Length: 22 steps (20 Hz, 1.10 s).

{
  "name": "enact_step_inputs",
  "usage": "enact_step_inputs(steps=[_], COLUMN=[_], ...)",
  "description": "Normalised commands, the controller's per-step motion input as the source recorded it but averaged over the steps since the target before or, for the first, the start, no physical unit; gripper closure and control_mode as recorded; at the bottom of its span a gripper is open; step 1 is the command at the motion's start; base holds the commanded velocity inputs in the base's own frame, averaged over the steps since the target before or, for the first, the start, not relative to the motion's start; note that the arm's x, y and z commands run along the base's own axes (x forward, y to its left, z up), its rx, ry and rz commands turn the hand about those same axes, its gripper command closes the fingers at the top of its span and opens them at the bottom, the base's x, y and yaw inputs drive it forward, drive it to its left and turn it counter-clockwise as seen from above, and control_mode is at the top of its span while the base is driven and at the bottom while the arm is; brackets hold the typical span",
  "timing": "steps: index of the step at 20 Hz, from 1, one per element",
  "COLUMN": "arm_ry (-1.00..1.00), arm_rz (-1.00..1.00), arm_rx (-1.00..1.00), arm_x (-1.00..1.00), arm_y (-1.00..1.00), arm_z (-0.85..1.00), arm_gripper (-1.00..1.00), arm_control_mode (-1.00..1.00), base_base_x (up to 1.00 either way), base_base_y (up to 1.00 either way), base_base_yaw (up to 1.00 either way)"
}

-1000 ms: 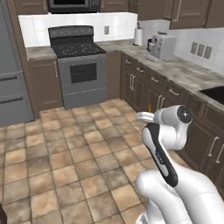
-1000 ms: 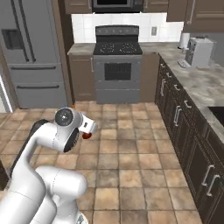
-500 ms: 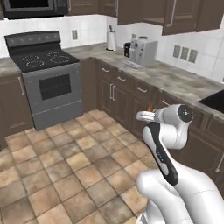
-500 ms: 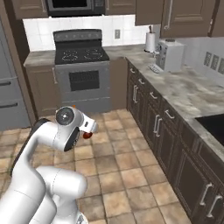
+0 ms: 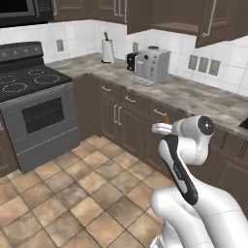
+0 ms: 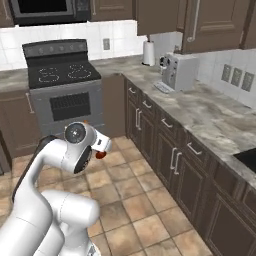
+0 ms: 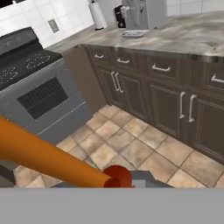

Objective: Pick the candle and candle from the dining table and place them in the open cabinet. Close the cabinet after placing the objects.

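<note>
**Orange taper carried above the kitchen floor**

The gripper is closed on the orange taper candle, clamping it at its small red holder (in the hand view the taper runs as a thick orange bar from the left edge down to the holder). In the right base view the red holder shows as a small red knob just below the white hand, and in the left base view the tip of the candle pokes up as an orange speck above the wrist. The arm is folded close to its own body, so the candle is held over the tan tiled floor, well clear of any counter.

Beyond it, a black-topped range stands on the far left. A marbled countertop over dark brown base cabinets runs along the right, bearing a silver coffee machine and a paper-towel roll near the far corner.
</note>
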Motion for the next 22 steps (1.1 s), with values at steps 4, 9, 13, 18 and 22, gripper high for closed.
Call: enact_step_inputs(steps=[4,9,13,18,22], arm_ry=[0.0,0.0,0.0,0.0,0.0], arm_rz=[0.0,0.0,0.0,0.0,0.0], arm_rx=[0.0,0.0,0.0,0.0,0.0], arm_x=[0.0,0.0,0.0,0.0,0.0], arm_y=[0.0,0.0,0.0,0.0,0.0], arm_z=[0.0,0.0,0.0,0.0,0.0], arm_gripper=[1.0,1.0,1.0,1.0,1.0], arm_control_mode=[1.0,1.0,1.0,1.0,1.0], base_base_x=[1.0,0.96,0.58,0.23,0.0], base_base_y=[0.91,0.81,0.82,0.82,0.58], base_base_yaw=[-0.33,-0.43,-0.44,-0.5,-0.5])
